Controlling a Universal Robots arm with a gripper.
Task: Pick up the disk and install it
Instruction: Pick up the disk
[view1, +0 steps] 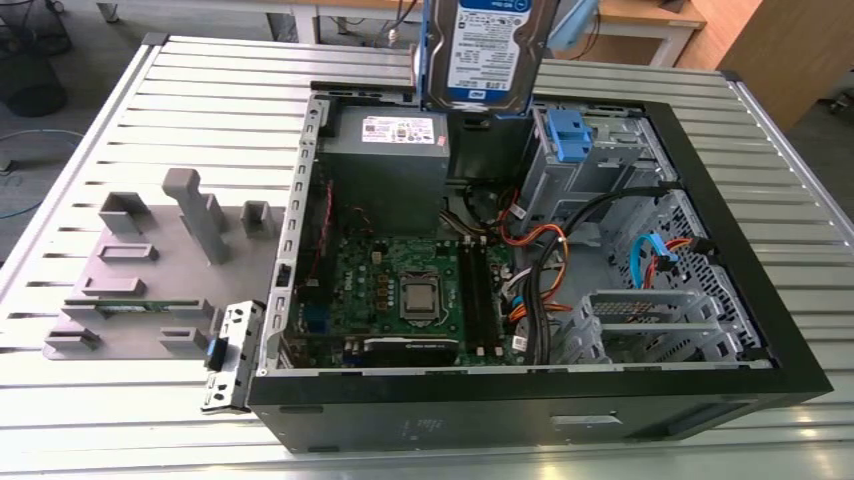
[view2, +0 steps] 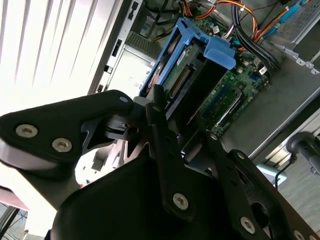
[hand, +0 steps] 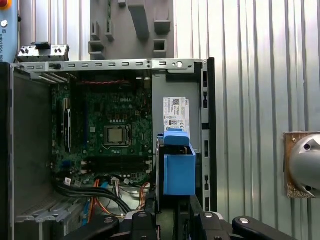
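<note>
The disk (view1: 487, 50) hangs upright in the air above the far edge of the open computer case (view1: 534, 385), its white-and-blue label facing the exterior camera and its blue carrier framing it. In the second wrist view the disk (view2: 192, 75) shows its circuit-board underside inside the blue frame, and my gripper (view2: 182, 125) is shut on its near end with black fingers (view2: 159, 115) on either side. In the first wrist view the disk (hand: 178, 167) appears edge-on above the power supply side of the case, with my gripper (hand: 172, 215) clamped on it.
Inside the case lie the motherboard (view1: 400, 290), a grey power-supply box (view1: 387, 150), bundled orange and black cables (view1: 534, 240) and a metal drive cage with a blue latch piece (view1: 567, 135). A grey parts fixture (view1: 147, 260) stands on the slatted table at the exterior view's left.
</note>
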